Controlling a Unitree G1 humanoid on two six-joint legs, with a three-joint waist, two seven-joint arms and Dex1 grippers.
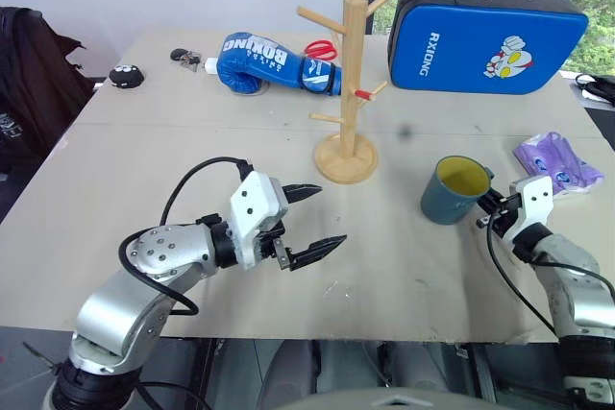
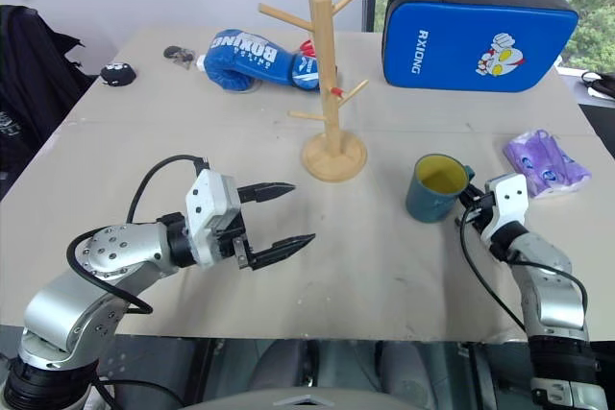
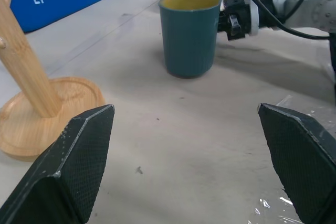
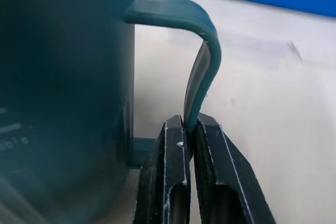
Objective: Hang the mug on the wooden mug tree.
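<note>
R gripper (image 4: 190,129): fingers pinched tight on the lower part of the mug (image 1: 455,189) handle, the thin handle strip squeezed between the two black pads. In the head view it sits at right-centre of the frame, just right of the mug, pointing toward frame left.

Mug: upright at right-centre, teal outside, yellow inside, handle on its right side toward the R gripper. In the L wrist view its base looks to be on or only just above the table (image 1: 404,266); can't tell which. Pale lettering faint on its side in the R wrist view.

L gripper (image 1: 312,221): lower-centre-left of frame, fingers spread wide, holding nothing, above bare table, tips pointing toward frame right. Well apart from the mug.

Tree (image 1: 350,93): upper centre of frame, upright on its round base, pegs angled out both sides, one red-tipped peg on its right. All pegs bare. It stands left of and behind the mug, near but not touching.

Further out: blue boxing glove (image 1: 274,62) upper centre-left behind the tree, red scissors (image 1: 321,49) just at its far side. Blue pad (image 1: 485,37) w/ cartoon figure at upper right, propped up. Purple packet (image 1: 559,164) at right edge, just beyond the R gripper. Small black item (image 1: 125,75) & keys (image 1: 186,58) at upper left.
</note>
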